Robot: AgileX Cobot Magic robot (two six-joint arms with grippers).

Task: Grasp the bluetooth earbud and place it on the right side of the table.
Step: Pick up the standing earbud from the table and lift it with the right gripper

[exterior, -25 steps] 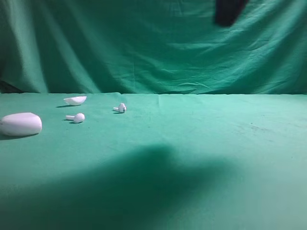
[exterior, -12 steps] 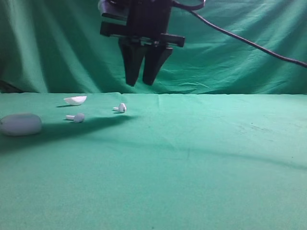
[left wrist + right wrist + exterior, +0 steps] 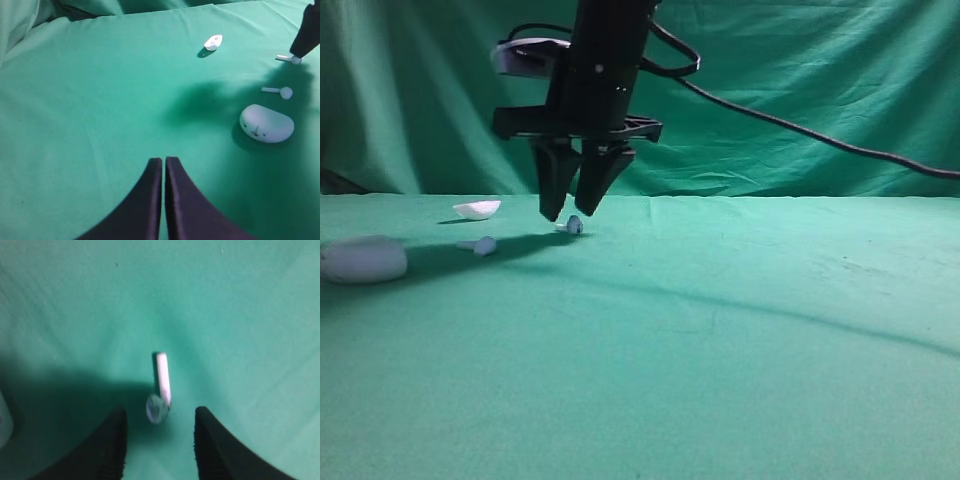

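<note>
Earbud (image 3: 160, 390) sits low-centre in the wrist view between your right gripper's (image 3: 160, 442) spread fingers; lower straight, centre its head, then close

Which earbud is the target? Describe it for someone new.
On the table, four white items cluster at the far left. The target earbud is the rightmost, right under the open right gripper. The other earbud lies nearer the big oval case.
</note>
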